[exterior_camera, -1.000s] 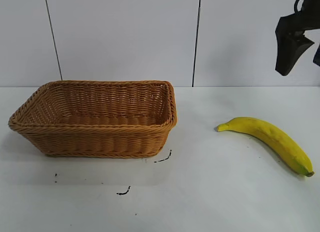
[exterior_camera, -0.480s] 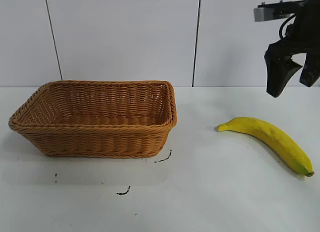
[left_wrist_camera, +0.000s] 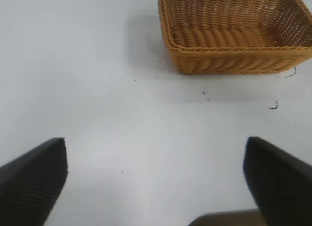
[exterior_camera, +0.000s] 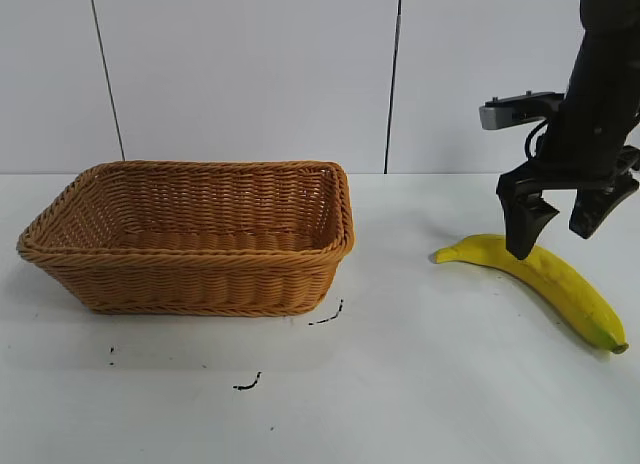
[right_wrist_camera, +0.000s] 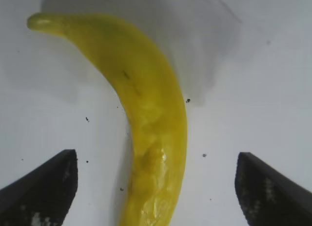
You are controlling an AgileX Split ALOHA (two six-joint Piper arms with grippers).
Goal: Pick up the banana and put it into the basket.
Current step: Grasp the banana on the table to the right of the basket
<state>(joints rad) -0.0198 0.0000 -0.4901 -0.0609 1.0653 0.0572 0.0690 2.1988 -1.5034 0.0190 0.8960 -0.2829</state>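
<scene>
A yellow banana (exterior_camera: 545,279) lies on the white table at the right, its stem end toward the basket. My right gripper (exterior_camera: 560,236) hangs just above its middle, open, one finger on each side and not touching it. In the right wrist view the banana (right_wrist_camera: 148,123) runs between the two black fingertips (right_wrist_camera: 44,187) with clear gaps on both sides. The tan wicker basket (exterior_camera: 190,234) stands at the left with nothing in it. My left gripper (left_wrist_camera: 156,182) is open over bare table, the basket (left_wrist_camera: 234,36) farther off in its view.
Small black marks (exterior_camera: 325,316) dot the table in front of the basket. A white panelled wall (exterior_camera: 250,74) closes off the back. White tabletop (exterior_camera: 400,384) separates basket and banana.
My right arm has come down from the upper right corner and moved left, until its open fingers straddle the banana. Banana and basket have not moved.
</scene>
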